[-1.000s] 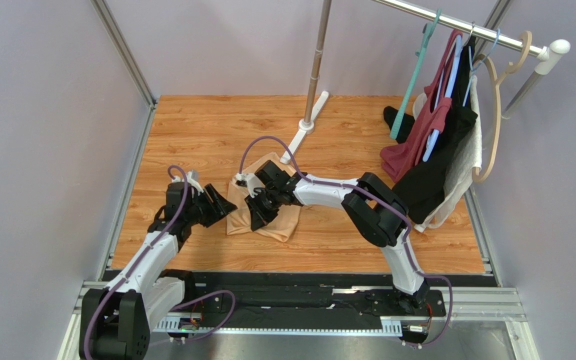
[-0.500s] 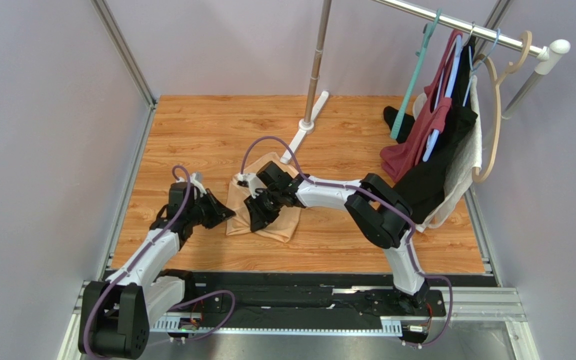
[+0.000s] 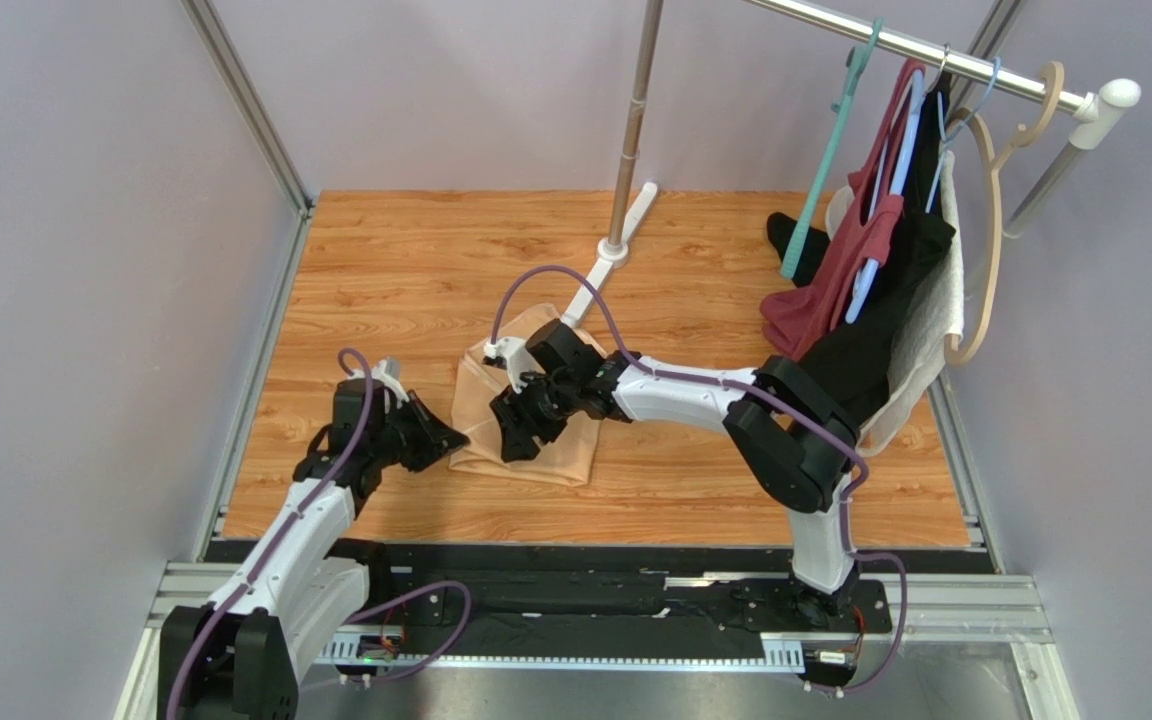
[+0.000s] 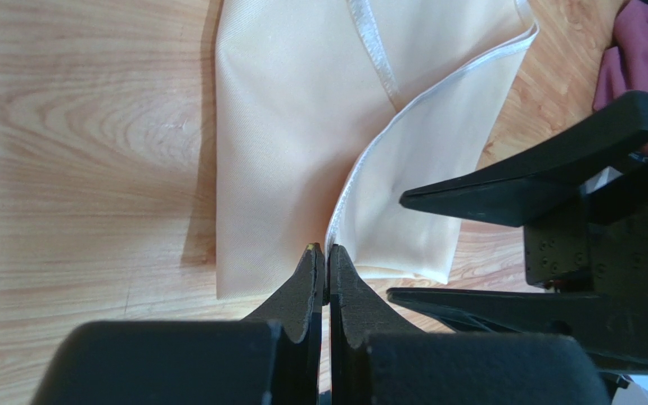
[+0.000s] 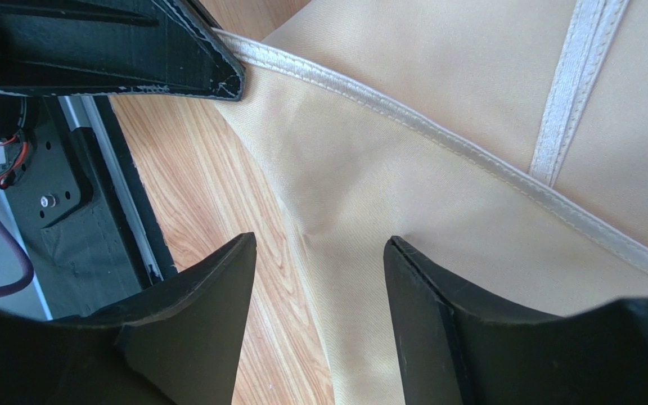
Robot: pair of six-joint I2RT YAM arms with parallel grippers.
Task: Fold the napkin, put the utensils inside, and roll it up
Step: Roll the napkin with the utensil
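Observation:
The peach-tan napkin lies folded on the wooden table, its white hem running across the left wrist view and the right wrist view. My left gripper sits at the napkin's left edge, shut on the hem of the upper layer. My right gripper hovers low over the napkin's front edge, open, with fabric and bare wood between its fingers. Its black fingers show just right of the left gripper's tips. The utensils are out of view.
A metal pole stands on a long white foot just behind the napkin. A rack with dark red, black and white garments fills the back right. Metal frame rails border the table's left side.
My left gripper has shut on the napkin's left hem and drawn slightly nearer. My right gripper has opened over the fabric and risen a little.

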